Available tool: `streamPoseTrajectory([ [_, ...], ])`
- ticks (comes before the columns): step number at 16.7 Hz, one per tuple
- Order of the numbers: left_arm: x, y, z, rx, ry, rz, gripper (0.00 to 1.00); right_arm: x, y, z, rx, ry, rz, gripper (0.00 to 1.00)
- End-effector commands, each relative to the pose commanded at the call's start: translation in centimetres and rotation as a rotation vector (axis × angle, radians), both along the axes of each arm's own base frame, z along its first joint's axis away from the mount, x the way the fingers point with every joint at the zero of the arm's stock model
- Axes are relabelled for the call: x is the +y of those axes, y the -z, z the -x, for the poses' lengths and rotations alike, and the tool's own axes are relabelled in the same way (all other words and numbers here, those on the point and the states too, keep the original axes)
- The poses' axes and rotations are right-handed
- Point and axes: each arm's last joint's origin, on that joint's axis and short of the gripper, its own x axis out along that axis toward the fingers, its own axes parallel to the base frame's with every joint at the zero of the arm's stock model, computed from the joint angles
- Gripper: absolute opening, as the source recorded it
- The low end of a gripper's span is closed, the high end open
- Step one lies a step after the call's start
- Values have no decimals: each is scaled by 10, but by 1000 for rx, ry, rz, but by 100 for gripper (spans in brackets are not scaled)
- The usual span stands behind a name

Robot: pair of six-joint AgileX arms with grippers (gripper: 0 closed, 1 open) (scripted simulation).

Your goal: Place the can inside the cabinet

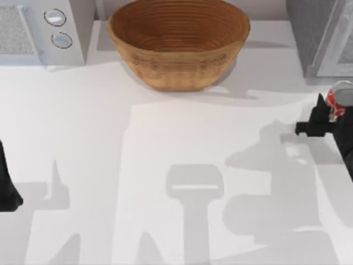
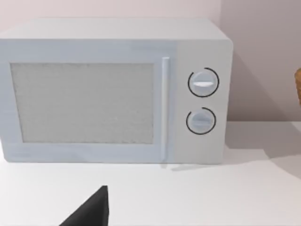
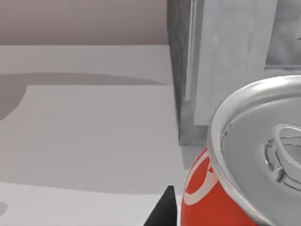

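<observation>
White table: one can, one cabinet.

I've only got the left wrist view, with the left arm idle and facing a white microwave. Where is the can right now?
Observer: At the top view's right edge. The right claw is shut on the can.
Operator: Is it inside the cabinet yet?
Observer: No. The cabinet stands at the table's back right corner, and the can is in front of it, outside.
</observation>
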Motion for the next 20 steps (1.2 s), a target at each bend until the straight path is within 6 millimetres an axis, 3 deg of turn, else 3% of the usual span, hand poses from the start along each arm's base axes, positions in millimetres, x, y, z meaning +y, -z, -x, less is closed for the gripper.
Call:
streamPoseTrajectory([
  [4,0,0,0,0,0,0,100,0,-43,-3,24,2,5,0],
  [11,0,0,0,0,0,0,100,-2,-114,10,24,3,4,0],
  [20,0,0,0,0,0,0,100,-4,-122,16,17,0,1,0],
])
